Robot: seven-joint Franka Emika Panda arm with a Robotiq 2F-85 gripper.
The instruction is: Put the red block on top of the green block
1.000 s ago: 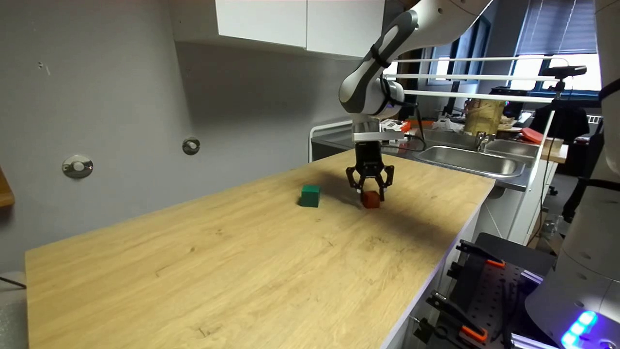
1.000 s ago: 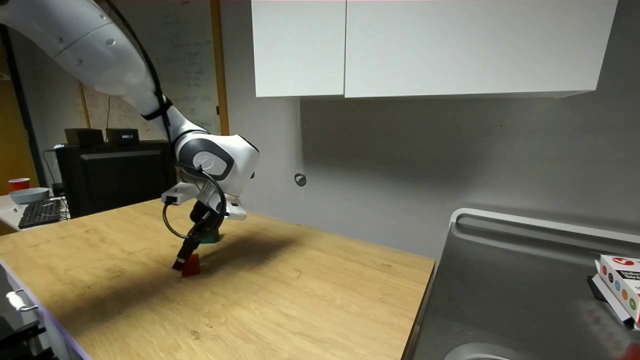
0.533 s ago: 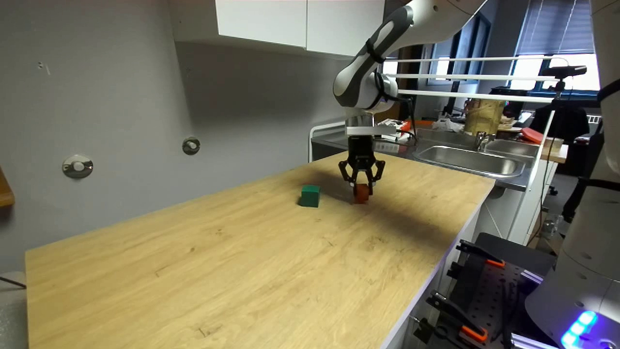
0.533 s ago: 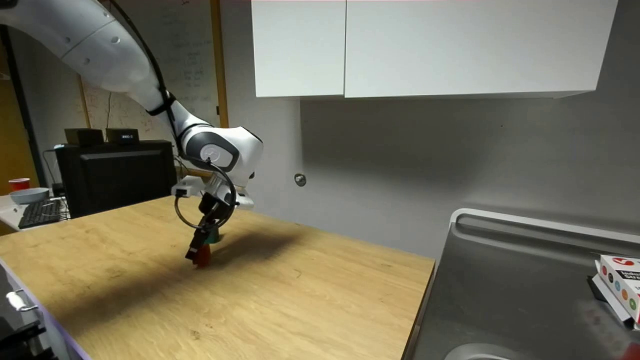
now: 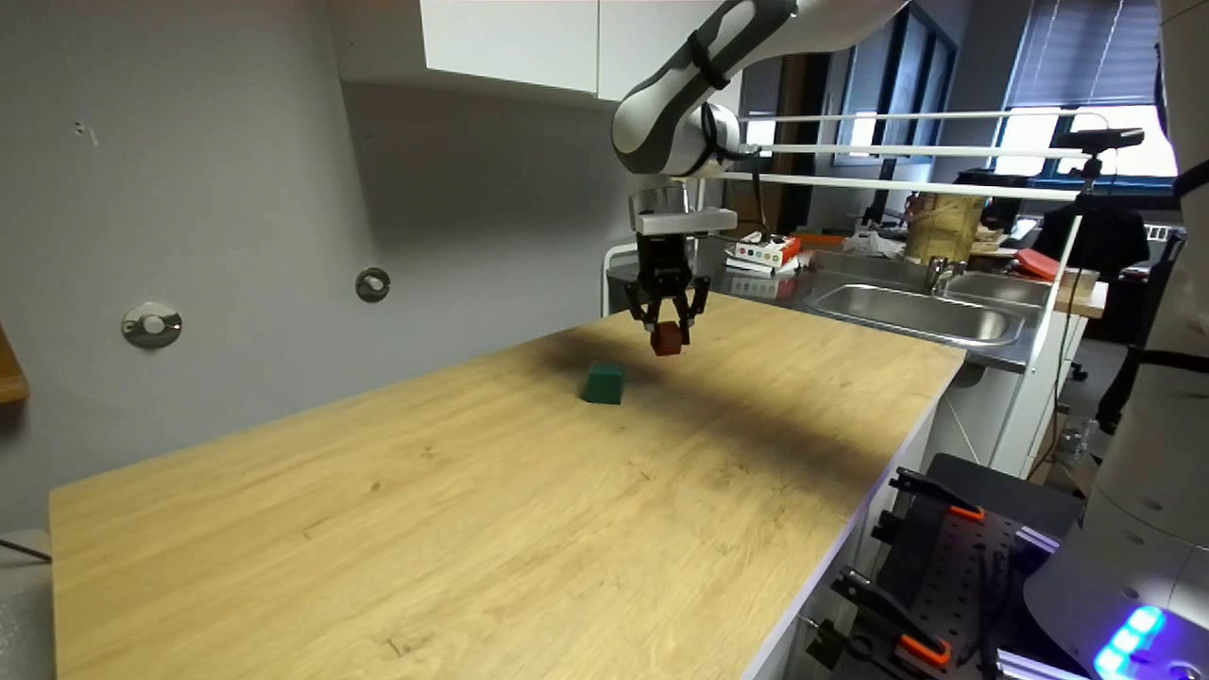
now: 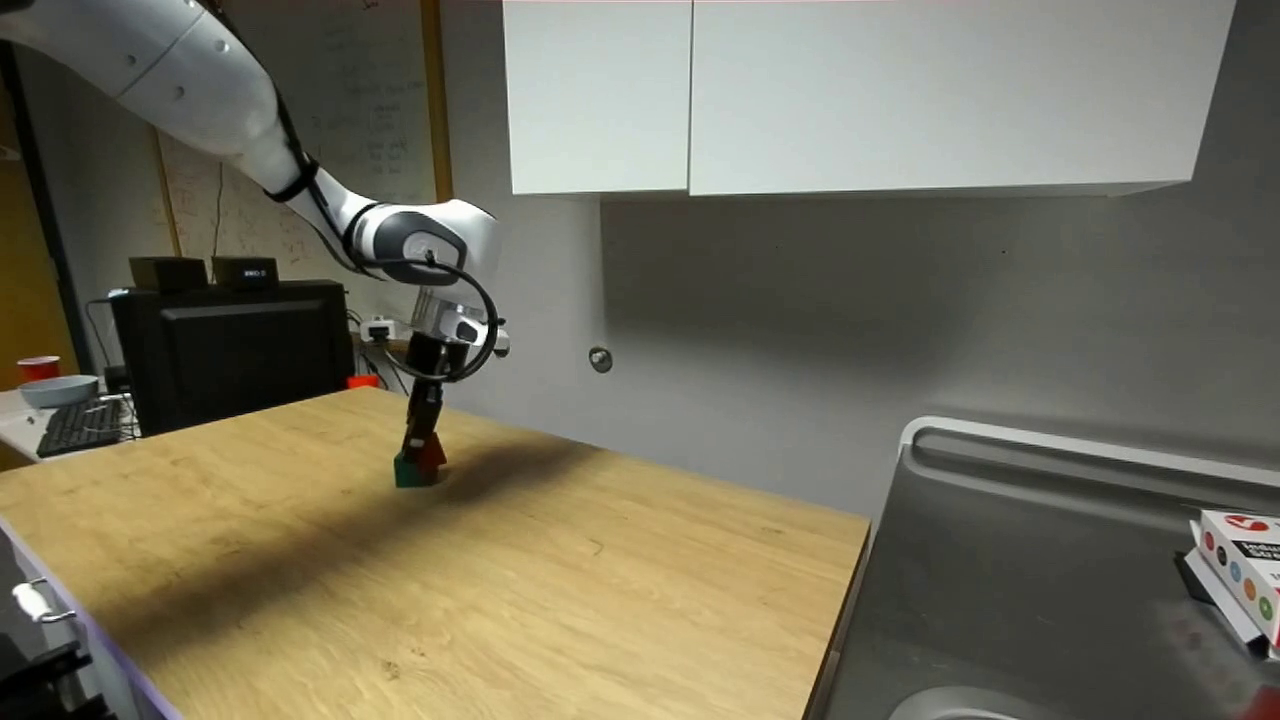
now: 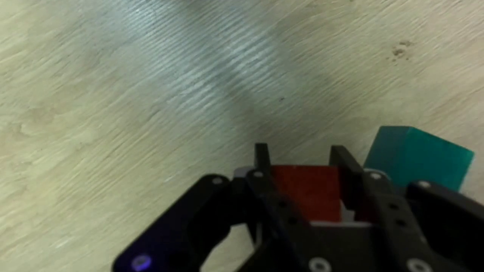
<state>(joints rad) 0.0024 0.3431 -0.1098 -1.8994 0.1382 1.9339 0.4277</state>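
— Above the worktop (image 5: 425,529), what has the pincer (image 5: 670,336) got?

— Red block (image 7: 310,190). Fingers (image 7: 262,158) closed on two opposite sides of it, best seen in the wrist view. Held in the air, underside off the wood.

— And the green block (image 5: 604,385)?

— Flat on the worktop, near the pincer. In an exterior view the red block (image 5: 668,340) hangs higher than it and to its right, a gap between, so the two are apart. Wrist view: green lies to the right of the fingers, partly covered by the pincer's black linkage.

— I also get red overlapping green (image 6: 412,475) in an exterior view.

— Line of sight. Depth cannot be read from that angle, and a finger hides part of the red.

— Next out?

— Arm (image 6: 190,90), white with grey bands, reaching down; black cable (image 6: 493,320) looped beside its wrist. Long soft shadow (image 6: 340,550) across the worktop in both exterior views.

— Farther off?

— White cupboard (image 6: 850,90) high on the grey wall (image 6: 720,400), round metal fittings (image 5: 151,324) lower down. Beyond one end of the worktop: steel sink (image 5: 907,312), and a white box (image 6: 1245,565) with coloured dots on a dark metal surface (image 6: 1050,570).

— And the other end?

— Black case (image 6: 250,350), keyboard (image 6: 85,428), pale bowl (image 6: 58,391), red cup (image 6: 39,368), past the worktop's edge in an exterior view. Blue light (image 5: 1127,645) glowing at the robot's base (image 5: 1105,567).
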